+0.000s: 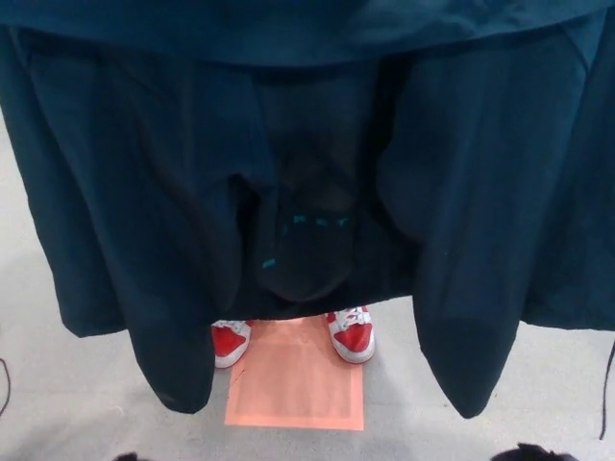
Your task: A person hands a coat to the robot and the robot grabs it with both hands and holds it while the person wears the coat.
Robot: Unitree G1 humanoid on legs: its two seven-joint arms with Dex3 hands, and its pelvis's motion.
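A dark teal coat (461,182) hangs spread across nearly the whole head view, its two sleeves (173,327) dangling at left and right with cuffs near the floor. Behind its lower hem stands a person, of whom only red and white sneakers (351,333) show, toes on an orange floor square (298,384). A darker inner panel with teal stitching (307,226) shows at the coat's middle. Neither of my hands shows; the coat's top edge runs out of the picture.
Pale grey floor (58,403) lies beneath the coat. A thin dark cable (608,384) hangs at the right edge, and a small dark shape (533,453) sits at the bottom right.
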